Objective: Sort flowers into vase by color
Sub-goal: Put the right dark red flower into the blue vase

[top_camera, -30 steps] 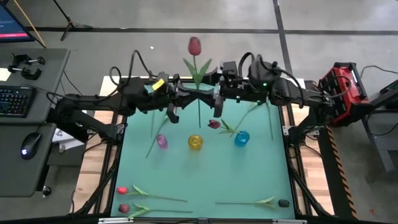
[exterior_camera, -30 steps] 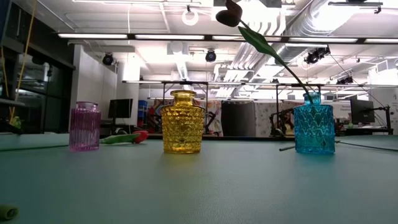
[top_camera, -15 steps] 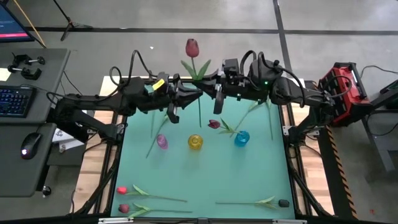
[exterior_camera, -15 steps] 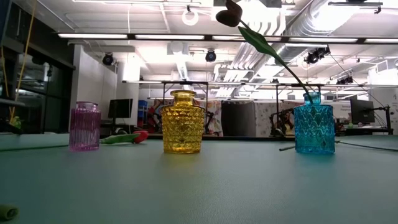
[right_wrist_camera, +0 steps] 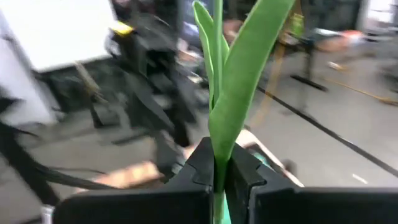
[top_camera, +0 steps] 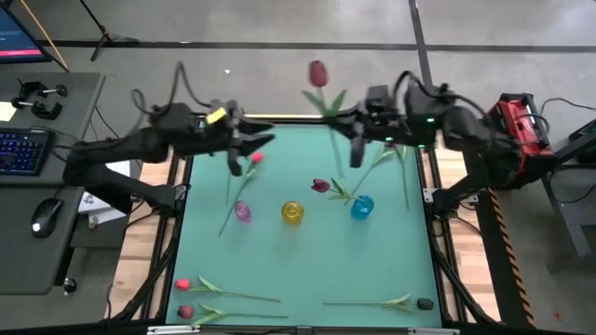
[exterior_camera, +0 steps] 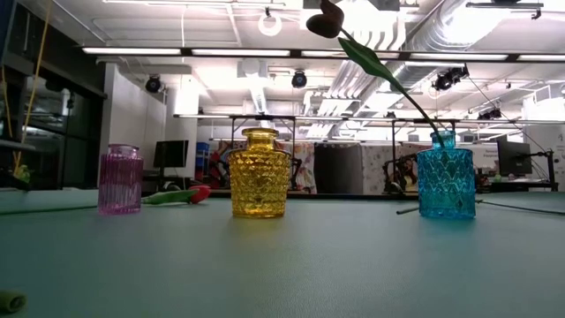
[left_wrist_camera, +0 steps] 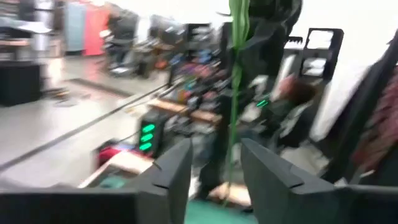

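My right gripper (top_camera: pixel 345 123) is shut on a tulip (top_camera: pixel 318 73) with a maroon-red head, high over the table's far edge. My left gripper (top_camera: pixel 264 140) stands open to its left; in its wrist view the fingers (left_wrist_camera: pixel 214 174) are apart, with the tulip's stem (left_wrist_camera: pixel 235 93) farther off. A pink vase (top_camera: pixel 242 212), a yellow vase (top_camera: pixel 292 212) and a blue vase (top_camera: pixel 362 207) stand in a row mid-table. A dark tulip (exterior_camera: pixel 328 18) has its stem in the blue vase (exterior_camera: pixel 446 184). A red-pink tulip (top_camera: pixel 254 158) lies on the table beyond the pink vase. My right gripper pinches the tulip's green stem (right_wrist_camera: pixel 214 163) between its two fingers, just below where the leaves (right_wrist_camera: pixel 245 68) spread. The fingers come level from the table's right side and lie across the stem. The tulip stands upright, head up, lifted clear of the table.
Two red tulips (top_camera: pixel 183 284) (top_camera: pixel 186 312) lie at the near left corner, and a dark one (top_camera: pixel 410 302) lies at the near right. Loose green stems (top_camera: pixel 382 163) lie on the mat right of the blue vase. A desk with a keyboard (top_camera: pixel 19 149) stands left of the table.
The tulip has passed from my left gripper to my right. The right gripper shut on the stem, then carried the upright tulip toward the table's right edge. My left gripper opened, let go and drew back toward the left edge, uncovering the red-pink tulip head on the mat.
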Robot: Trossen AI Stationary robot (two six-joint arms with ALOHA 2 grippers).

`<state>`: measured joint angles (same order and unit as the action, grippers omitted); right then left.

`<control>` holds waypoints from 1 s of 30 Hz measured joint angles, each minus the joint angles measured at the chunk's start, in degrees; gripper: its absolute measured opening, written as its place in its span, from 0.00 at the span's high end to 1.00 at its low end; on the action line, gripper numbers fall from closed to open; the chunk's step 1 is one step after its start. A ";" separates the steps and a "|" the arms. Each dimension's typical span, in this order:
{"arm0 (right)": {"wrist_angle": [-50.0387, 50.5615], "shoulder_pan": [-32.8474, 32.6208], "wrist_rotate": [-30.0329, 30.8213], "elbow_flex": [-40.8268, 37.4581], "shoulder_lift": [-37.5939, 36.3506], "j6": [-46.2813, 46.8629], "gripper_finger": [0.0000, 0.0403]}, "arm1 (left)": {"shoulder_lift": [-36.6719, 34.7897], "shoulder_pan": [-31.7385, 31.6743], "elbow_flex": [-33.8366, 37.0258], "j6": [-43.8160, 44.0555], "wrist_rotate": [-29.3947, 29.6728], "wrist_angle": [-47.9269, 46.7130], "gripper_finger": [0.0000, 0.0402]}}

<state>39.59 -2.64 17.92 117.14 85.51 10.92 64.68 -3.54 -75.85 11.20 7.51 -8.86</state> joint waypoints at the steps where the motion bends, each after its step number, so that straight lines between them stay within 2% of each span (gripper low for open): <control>1: 3.32 -0.57 2.46 0.00 -1.28 0.03 1.00 | -1.52 -0.25 0.00 -0.67 1.44 -2.78 0.64; 4: 13.94 -3.48 12.36 0.00 -5.05 2.49 1.00 | -6.16 -0.25 0.98 -0.89 4.72 -7.47 0.60; 7: 23.25 -8.58 22.14 -1.80 -8.85 9.47 1.00 | -10.87 -0.13 5.16 -0.96 5.88 -4.54 0.59; 10: 26.95 -15.08 30.02 -9.48 -13.35 18.18 1.00 | -14.63 -0.06 11.22 -0.02 6.35 2.45 0.59; 13: 25.54 -20.32 35.27 -21.81 -18.07 27.74 1.00 | -16.81 -0.05 17.45 1.96 6.40 9.62 0.59; 17: 16.22 -23.59 41.53 -39.66 -23.52 35.00 1.00 | -17.73 -0.05 23.26 4.99 6.36 16.67 0.59; 22: -2.64 -23.65 48.24 -57.58 -29.12 35.13 1.00 | -17.62 -0.08 24.48 7.37 4.64 17.86 0.59; 26: -16.31 -23.62 53.35 -67.93 -32.20 32.07 1.00 | -17.65 -0.04 24.48 7.84 1.64 19.46 0.59; 30: -26.69 -23.62 57.03 -74.26 -33.92 27.08 1.00 | -18.00 -0.05 24.46 8.22 1.57 20.07 0.59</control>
<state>12.90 -26.26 74.96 42.88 51.59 38.00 46.69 -3.60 -51.40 19.42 9.08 11.20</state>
